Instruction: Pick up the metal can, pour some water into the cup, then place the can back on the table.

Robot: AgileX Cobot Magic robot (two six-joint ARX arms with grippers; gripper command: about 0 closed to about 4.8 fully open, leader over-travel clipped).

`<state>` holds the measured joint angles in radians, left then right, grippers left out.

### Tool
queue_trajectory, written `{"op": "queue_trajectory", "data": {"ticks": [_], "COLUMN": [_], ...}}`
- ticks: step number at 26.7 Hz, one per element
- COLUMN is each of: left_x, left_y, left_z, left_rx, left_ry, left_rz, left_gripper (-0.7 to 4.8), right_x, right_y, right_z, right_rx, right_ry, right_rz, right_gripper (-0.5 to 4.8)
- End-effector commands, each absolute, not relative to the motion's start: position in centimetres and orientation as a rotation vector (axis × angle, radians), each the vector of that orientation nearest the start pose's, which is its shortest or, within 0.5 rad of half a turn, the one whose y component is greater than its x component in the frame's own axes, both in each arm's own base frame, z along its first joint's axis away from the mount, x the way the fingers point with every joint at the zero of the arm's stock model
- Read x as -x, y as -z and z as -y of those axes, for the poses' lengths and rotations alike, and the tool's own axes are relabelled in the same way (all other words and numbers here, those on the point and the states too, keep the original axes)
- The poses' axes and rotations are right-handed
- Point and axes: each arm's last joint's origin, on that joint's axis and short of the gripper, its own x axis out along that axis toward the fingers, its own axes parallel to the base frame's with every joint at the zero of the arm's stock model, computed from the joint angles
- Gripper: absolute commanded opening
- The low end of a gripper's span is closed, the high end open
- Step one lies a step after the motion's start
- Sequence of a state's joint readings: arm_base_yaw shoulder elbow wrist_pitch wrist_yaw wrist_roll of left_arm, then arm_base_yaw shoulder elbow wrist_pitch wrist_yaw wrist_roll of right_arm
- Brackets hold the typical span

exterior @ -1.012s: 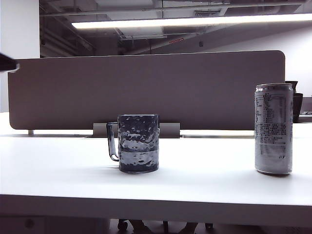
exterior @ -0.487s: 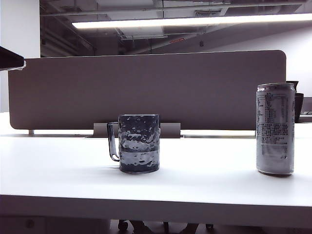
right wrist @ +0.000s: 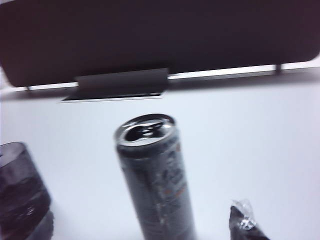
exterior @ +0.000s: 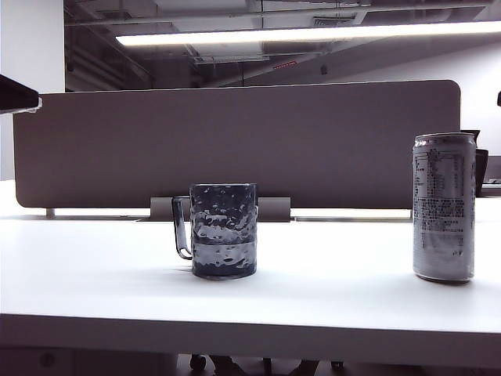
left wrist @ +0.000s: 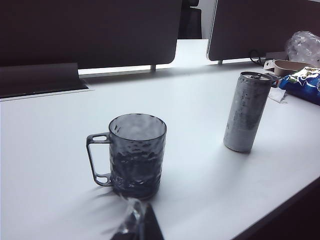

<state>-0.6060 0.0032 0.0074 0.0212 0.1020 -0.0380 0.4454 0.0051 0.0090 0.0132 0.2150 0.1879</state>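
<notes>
The cup (exterior: 223,231), a dark dimpled glass mug with its handle to the left, stands mid-table with a clear layer of water (exterior: 224,258) in its lower part. The metal can (exterior: 444,207) stands upright on the table (exterior: 94,266) at the right, held by nothing. From the left wrist view, the cup (left wrist: 137,155) is just beyond my left gripper (left wrist: 137,226), whose fingers lie together, shut and empty; the can (left wrist: 246,112) stands farther off. In the right wrist view the can (right wrist: 155,175) stands close ahead. My right gripper shows one fingertip (right wrist: 244,222) wide of the can, open.
A grey partition panel (exterior: 235,145) runs along the back of the table, with a grey flap (exterior: 270,209) at its foot. A blue bag and small clutter (left wrist: 305,80) lie beyond the can. The table's front edge (exterior: 235,333) is near. A dark arm part (exterior: 16,94) shows at the left edge.
The dark arm part at the left edge has shifted slightly upward and inward. A dark sliver has appeared at the right edge. Cup and can stand where they were.
</notes>
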Motion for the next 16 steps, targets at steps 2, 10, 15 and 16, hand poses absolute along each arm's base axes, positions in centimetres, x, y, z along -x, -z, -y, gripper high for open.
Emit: {"op": "queue_trajectory", "data": {"ticks": [2,10,15,16], "left_x": [-7.8,-7.8,-7.8,-7.8], "left_y": [-16.9,-16.9,-16.9,-16.9], "left_z": [5.8,5.8,5.8,5.8], "left_rx": [0.044,0.044,0.044,0.044], "left_ry": [0.712,0.712,0.712,0.712], "left_rz": [0.023,0.023,0.023,0.022], "left_gripper": [-0.05,-0.05,-0.05,-0.05], "right_x": [-9.2,-11.4,-13.1,-13.6], "right_y": [-17.0,-16.3,-15.6,-15.5], "right_z": [-4.0,-5.2,-6.1,-6.4], "right_rx": [-0.201,-0.17,-0.163,-0.162], "right_ry": [-0.219,-0.198,-0.177,-0.189], "right_rz": [0.02,-0.057,-0.066,-0.071], "right_gripper": [4.79,4.79,4.79,4.79]}}
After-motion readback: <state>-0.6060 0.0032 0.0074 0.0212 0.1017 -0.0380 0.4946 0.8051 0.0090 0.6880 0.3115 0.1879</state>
